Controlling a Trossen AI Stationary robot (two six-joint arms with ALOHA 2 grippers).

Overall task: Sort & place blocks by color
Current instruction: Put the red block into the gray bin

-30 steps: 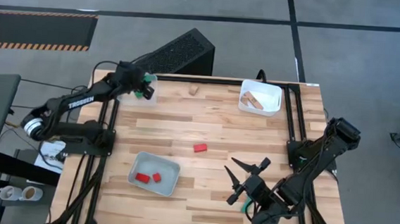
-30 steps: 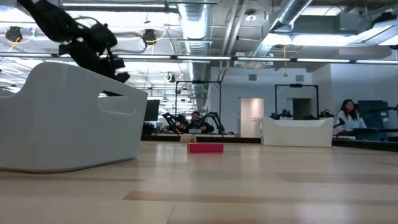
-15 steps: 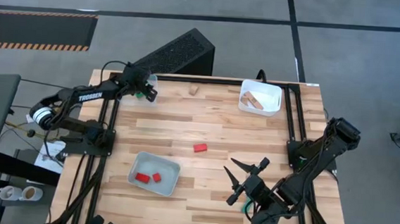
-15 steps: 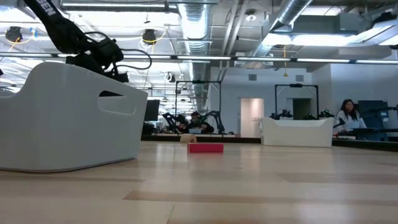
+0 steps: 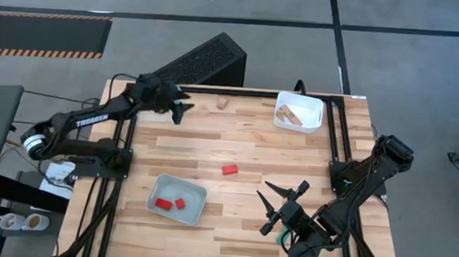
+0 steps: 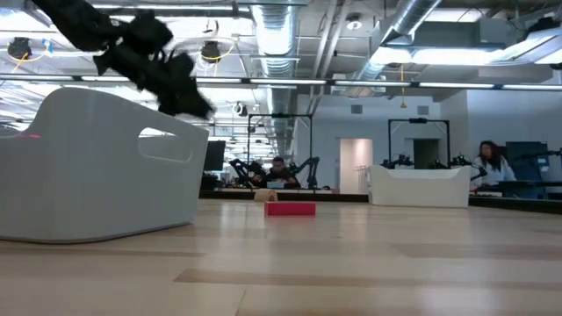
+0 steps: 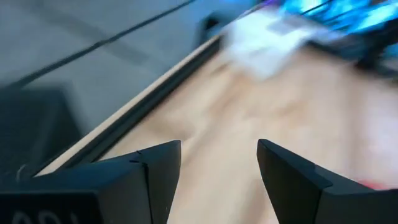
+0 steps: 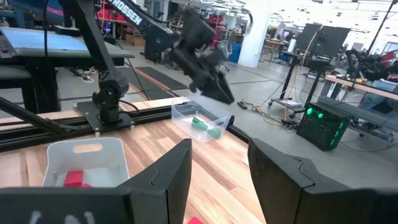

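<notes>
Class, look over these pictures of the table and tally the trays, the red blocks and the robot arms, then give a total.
Trays: 3, one near the front, one white at the back, one clear
Red blocks: 3, two in the front tray, one loose on the table
Robot arms: 2, left, right
Total: 8

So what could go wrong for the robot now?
The left gripper is swinging fast above the table, open and empty, close to the clear tray holding green blocks; it might bump that tray. The loose red block and the plain wooden block lie out in the open, so a careless grab could push them away instead of lifting them.
</notes>
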